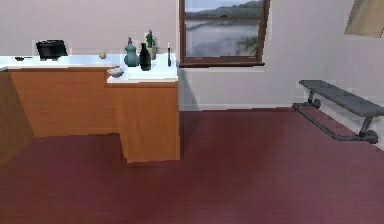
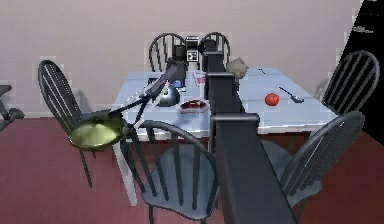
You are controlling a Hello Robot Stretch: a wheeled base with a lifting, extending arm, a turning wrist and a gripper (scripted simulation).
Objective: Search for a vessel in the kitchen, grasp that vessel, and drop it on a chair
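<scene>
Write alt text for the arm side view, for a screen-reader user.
A dark arm extends across a white table ringed by dark spindle-back chairs. Its gripper ends next to a yellow-green bowl-like vessel at the seat of the left chair. The vessel appears to be held. A red round thing lies on the table.

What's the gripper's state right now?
Gripper: appears to hold a shallow yellow-green bowl at its far end, by a dark spindle-back chair.
</scene>
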